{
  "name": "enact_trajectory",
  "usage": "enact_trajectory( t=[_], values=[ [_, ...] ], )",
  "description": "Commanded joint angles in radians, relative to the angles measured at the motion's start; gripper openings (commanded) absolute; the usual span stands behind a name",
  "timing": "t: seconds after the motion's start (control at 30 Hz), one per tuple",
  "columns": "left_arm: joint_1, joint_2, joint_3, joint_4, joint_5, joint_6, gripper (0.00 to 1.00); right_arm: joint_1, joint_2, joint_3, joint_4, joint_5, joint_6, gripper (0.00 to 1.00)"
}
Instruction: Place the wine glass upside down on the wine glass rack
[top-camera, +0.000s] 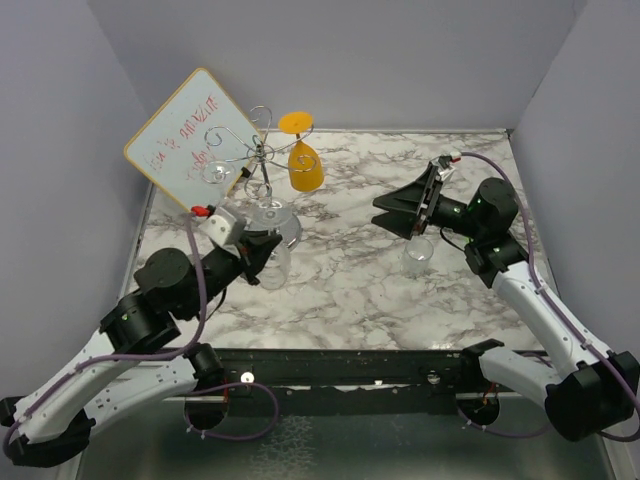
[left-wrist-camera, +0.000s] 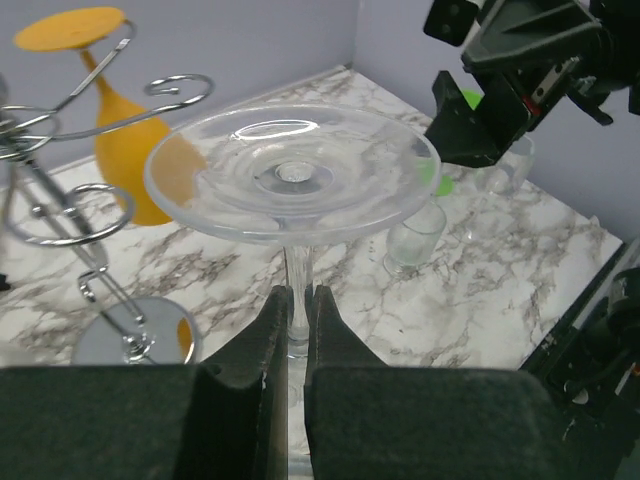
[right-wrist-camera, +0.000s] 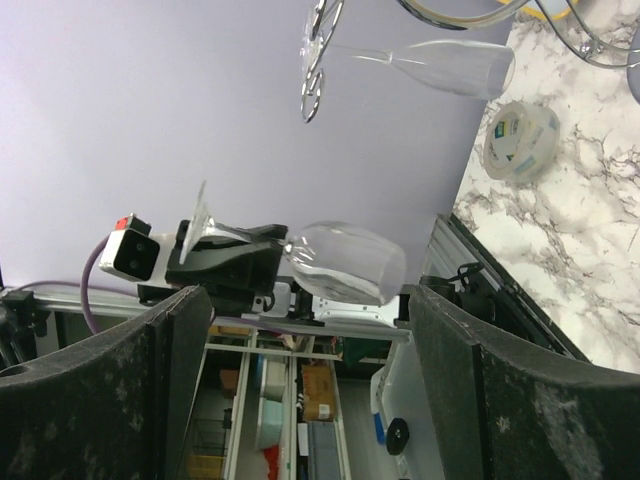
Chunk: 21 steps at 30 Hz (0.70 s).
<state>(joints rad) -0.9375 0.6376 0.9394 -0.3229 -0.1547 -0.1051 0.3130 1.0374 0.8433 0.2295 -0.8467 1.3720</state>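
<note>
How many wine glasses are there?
3: orange glass and clear glass hanging on the rack, third glass in the left gripper; others may be hidden.

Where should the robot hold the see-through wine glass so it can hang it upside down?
Hold the wine glass by its thin stem, as the left gripper does, one finger each side, coming in sideways below the foot. The stem is narrow enough to pinch, and the wide flat foot is left free on top for the wine glass rack.
</note>
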Motion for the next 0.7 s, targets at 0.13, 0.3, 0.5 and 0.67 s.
enact_trajectory(
  t=[0.13,0.3,0.5,0.67],
  values=[
    [-0.002,-0.107,0.044,-0.251,-0.319,-0.001,0.0,0.003,0.027,-0.008,0.072,0.012,-0.014,0.85],
    [-0.001,-0.101,0.02,-0.259,-0.453,-0.02,0.0,0.003,0.032,-0.011,0.071,0.011,-0.021,0.84],
    [-0.001,-0.044,0.025,-0.243,-0.512,-0.055,0.0,0.003,0.034,-0.012,0.079,0.01,-0.022,0.83],
    [-0.001,-0.007,0.0,-0.111,-0.369,0.004,0.0,0.003,0.042,-0.011,0.084,0.009,-0.025,0.82]
  ],
)
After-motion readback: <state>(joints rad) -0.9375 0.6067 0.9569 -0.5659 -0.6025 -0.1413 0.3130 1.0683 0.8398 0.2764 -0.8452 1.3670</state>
